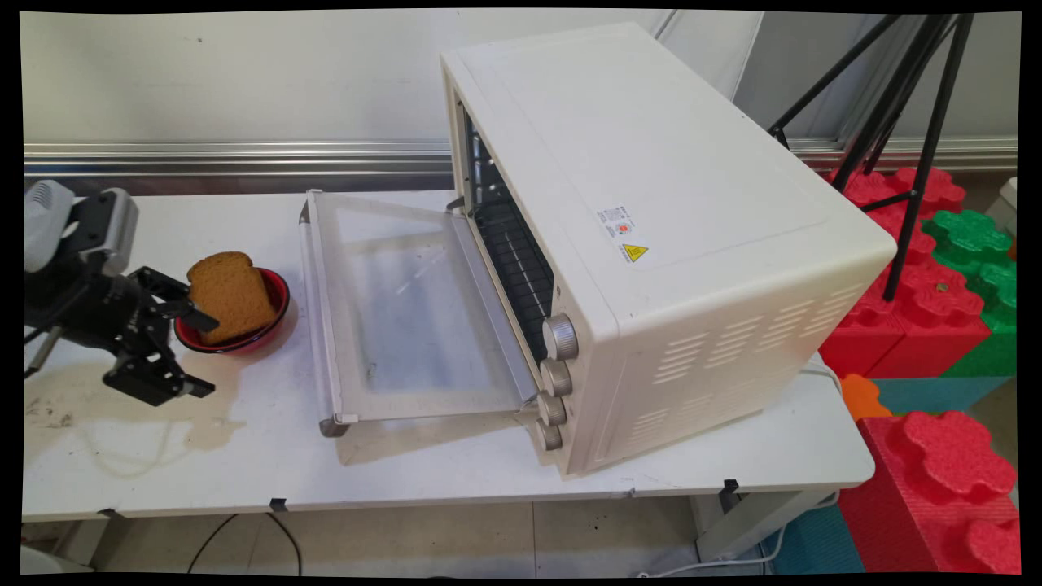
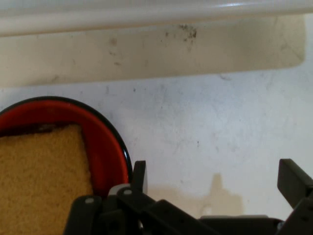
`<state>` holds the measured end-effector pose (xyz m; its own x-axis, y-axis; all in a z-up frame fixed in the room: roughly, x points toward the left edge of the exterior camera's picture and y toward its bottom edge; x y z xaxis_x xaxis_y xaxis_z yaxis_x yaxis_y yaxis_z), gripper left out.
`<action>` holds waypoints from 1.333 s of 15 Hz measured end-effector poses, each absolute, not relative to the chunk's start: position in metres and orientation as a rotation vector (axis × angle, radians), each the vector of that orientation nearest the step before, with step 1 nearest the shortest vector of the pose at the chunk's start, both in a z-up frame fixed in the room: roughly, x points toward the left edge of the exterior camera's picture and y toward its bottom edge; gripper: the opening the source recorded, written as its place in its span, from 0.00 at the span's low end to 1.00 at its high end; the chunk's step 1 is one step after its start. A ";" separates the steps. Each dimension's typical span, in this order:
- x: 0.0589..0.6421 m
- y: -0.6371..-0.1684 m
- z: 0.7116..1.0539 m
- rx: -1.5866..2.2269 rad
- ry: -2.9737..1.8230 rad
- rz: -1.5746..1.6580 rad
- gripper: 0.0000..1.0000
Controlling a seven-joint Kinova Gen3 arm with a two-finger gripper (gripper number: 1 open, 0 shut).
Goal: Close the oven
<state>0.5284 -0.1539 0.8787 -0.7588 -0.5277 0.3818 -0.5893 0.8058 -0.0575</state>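
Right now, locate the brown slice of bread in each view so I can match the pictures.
Main view: brown slice of bread leans in the red bowl with a black rim, left of the oven door.
Hand view: bottom left, in that bowl.
Shared landmark: the bowl.
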 end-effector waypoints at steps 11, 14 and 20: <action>0.512 -0.182 0.857 0.842 -2.615 0.256 0.00; 0.508 -0.189 0.856 0.838 -2.589 0.273 0.00; 0.499 -0.202 0.848 0.835 -2.545 0.300 0.00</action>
<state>0.4988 -0.2019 0.8481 -0.7192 -0.5085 0.4734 -0.6047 0.7937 -0.0662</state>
